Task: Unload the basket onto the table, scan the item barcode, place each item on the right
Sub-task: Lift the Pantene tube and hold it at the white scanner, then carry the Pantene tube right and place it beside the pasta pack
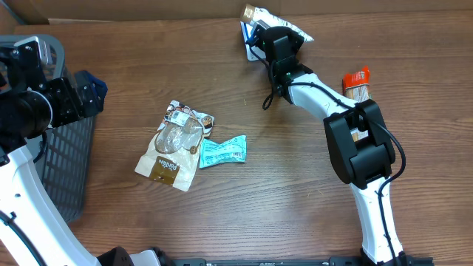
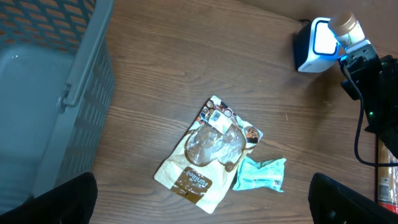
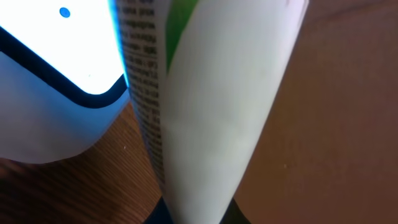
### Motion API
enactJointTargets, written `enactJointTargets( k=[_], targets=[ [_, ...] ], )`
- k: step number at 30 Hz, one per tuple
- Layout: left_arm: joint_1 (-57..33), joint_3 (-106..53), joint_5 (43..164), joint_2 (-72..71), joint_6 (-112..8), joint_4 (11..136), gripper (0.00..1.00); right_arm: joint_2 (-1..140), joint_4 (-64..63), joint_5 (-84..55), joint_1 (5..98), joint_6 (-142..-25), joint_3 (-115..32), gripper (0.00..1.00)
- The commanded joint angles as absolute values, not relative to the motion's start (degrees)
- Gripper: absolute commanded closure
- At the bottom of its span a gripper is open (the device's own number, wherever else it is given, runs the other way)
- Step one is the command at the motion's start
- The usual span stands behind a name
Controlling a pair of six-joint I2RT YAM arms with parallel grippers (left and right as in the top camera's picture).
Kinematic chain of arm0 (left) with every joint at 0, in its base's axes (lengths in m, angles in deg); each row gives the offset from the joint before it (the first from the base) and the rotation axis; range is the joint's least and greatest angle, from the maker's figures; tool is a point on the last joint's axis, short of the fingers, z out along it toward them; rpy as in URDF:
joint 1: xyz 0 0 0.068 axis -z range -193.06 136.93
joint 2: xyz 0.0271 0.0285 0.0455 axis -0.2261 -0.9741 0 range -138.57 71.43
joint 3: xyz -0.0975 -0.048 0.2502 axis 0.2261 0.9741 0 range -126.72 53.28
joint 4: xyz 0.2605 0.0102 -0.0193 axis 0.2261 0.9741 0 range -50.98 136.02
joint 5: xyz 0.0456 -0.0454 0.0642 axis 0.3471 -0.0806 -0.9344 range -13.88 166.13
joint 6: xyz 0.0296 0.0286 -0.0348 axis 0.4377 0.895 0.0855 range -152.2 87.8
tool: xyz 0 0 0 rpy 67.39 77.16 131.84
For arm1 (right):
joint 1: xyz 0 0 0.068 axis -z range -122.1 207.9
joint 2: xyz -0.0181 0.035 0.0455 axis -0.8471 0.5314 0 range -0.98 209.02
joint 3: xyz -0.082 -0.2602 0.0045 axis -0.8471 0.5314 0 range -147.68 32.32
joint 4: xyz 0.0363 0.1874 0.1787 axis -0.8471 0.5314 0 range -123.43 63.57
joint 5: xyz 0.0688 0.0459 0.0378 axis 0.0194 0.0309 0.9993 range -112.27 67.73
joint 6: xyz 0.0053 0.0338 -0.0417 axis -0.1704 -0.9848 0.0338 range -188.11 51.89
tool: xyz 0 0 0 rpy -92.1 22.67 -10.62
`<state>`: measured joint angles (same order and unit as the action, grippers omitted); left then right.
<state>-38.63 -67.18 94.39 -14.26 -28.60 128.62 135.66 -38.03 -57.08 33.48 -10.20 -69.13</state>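
Right fingers (image 1: 272,41) were clamped shut on the white-and-green packet (image 3: 211,93), held just beside the lit scanner (image 2: 314,40) at the desk's (image 1: 295,192) far edge; left fingers (image 2: 50,199) stood fully open near the grey basket (image 1: 66,170), holding nothing.

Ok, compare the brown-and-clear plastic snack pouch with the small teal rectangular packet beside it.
The brown-and-clear plastic snack pouch is clearly larger than the small teal rectangular packet. The pouch has a see-through window; the packet is opaque. The pouch lies slanted, the packet nearly level in the overhead view. Both lie flat on the wooden table, side by side.
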Motion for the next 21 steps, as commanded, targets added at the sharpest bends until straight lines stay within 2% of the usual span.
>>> enactJointTargets(
  k=[1, 6, 9, 12, 16, 21],
  targets=[
    [-38.8, -67.2, 95.0, -14.4, -27.5, 128.6, 0.00, 134.6, -39.3, -59.6, 32.7, -11.0, -70.2, 0.96],
    [-38.8, -67.2, 95.0, -14.4, -27.4, 128.6, 0.00, 131.4, -38.9, -64.2, 31.3, -13.6, -70.2, 0.96],
    [-38.8, -67.2, 95.0, -14.4, -27.5, 128.6, 0.00, 126.7, -32.3, -64.7, 30.5, -20.5, -70.2, 0.96],
    [-38.8, -67.2, 95.0, -14.4, -27.5, 128.6, 0.00, 119.8, -18.2, -61.1, 29.8, -32.8, -70.2, 0.97],
    [-38.8, -67.2, 95.0, -14.4, -27.5, 128.6, 0.00, 110.8, 4.8, -47.9, 30.2, -51.0, -70.2, 0.96],
    [-38.8, -67.2, 95.0, -14.4, -27.5, 128.6, 0.00, 106.4, 27.2, -29.1, 33.3, -64.2, -70.2, 0.96]
  ],
)
